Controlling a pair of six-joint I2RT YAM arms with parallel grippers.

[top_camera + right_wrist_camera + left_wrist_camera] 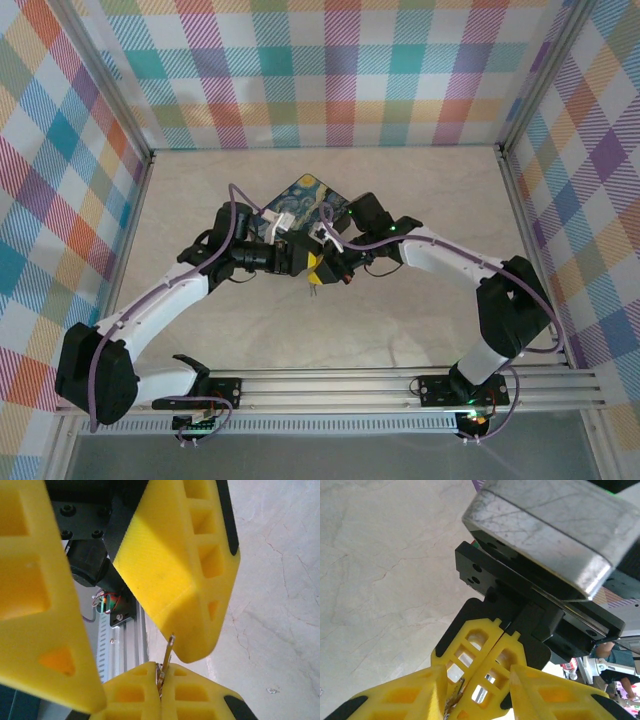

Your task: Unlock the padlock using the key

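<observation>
The key [168,652] is a thin pale metal strip standing up out of my right gripper [161,674], which is shut on it. Its tip touches the underside of one finger [175,565] of my left gripper. That left gripper [477,680] is open, its two yellow fingers [395,695] straddling the right gripper's closed fingers [490,650]. A sliver of the key [453,696] shows beside the left one. In the top view both grippers meet at mid-table, the left [306,262] against the right [322,268]. The padlock is hidden.
A dark box [300,195] printed with a blue-and-yellow night sky lies just behind the meeting grippers. The pale marbled tabletop [400,320] surrounds them. Plaid walls enclose three sides, and an aluminium rail [400,385] runs along the near edge.
</observation>
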